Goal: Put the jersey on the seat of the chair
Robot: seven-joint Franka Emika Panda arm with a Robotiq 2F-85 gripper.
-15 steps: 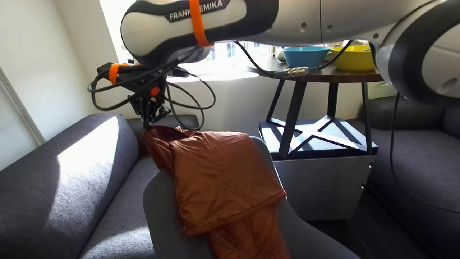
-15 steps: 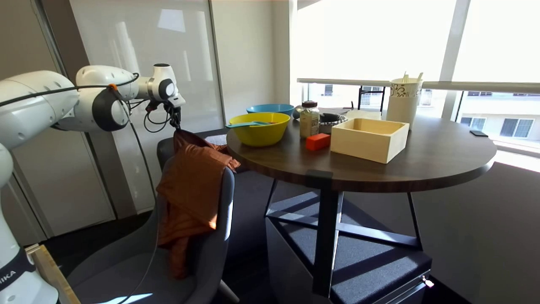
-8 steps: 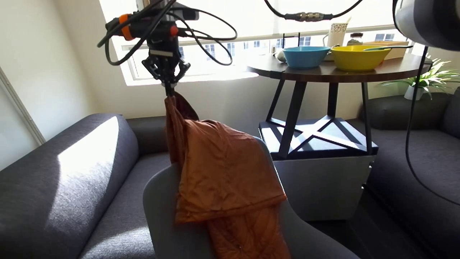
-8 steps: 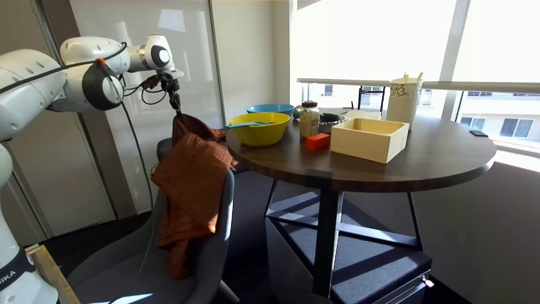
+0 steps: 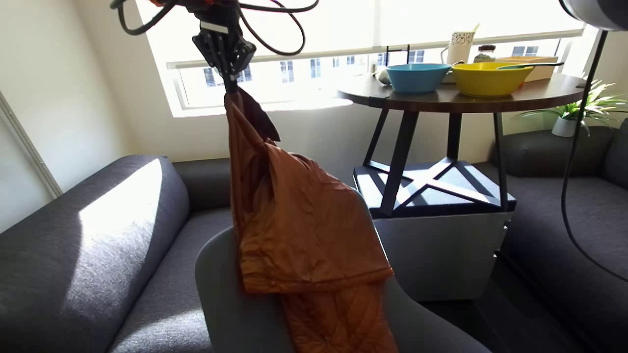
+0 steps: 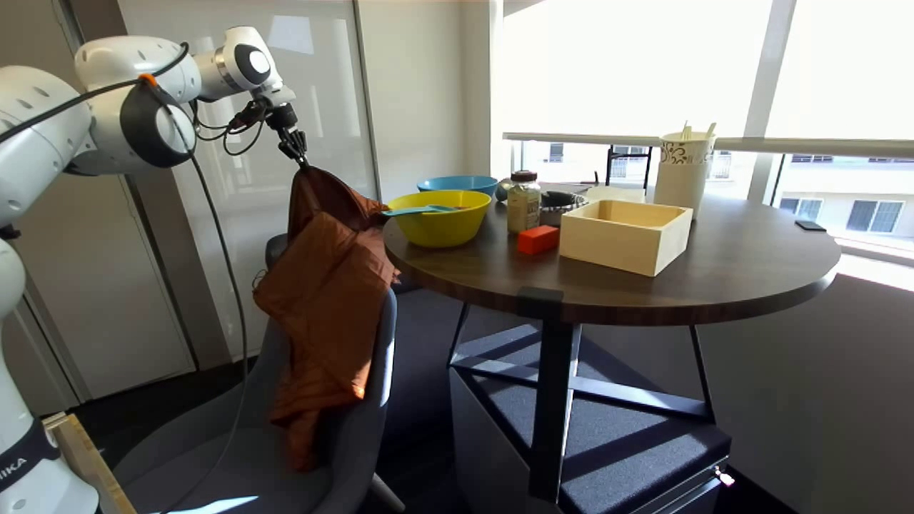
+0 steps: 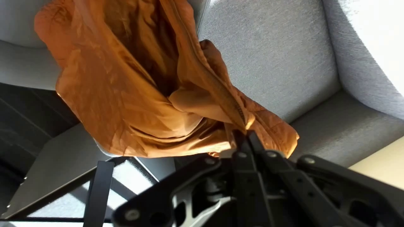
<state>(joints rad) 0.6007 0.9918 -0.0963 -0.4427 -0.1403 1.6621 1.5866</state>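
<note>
The jersey (image 5: 314, 230) is rust-orange, shiny and wrinkled. It hangs over the backrest of the grey chair (image 5: 218, 274), with its lower part down the front toward the seat (image 6: 228, 464). My gripper (image 5: 232, 90) is shut on one upper edge of the jersey and holds it stretched up above the backrest. In an exterior view the gripper (image 6: 303, 164) is above the chair's back, with the jersey (image 6: 321, 285) hanging below it. In the wrist view the fingertips (image 7: 245, 134) pinch the cloth near a zipped edge of the jersey (image 7: 126, 107). The jersey's far side is partly hidden.
A round table (image 6: 750, 278) stands beside the chair, its edge close to the jersey. A yellow bowl (image 6: 439, 223), a blue bowl (image 6: 457, 184), a jar, a red block and a wooden box (image 6: 621, 243) are on it. A dark grey sofa (image 5: 162, 274) lies behind the chair.
My gripper has risen well above the backrest, pulling the held edge of the jersey up into a taut peak. The jersey's front hem has risen slightly at one side.
</note>
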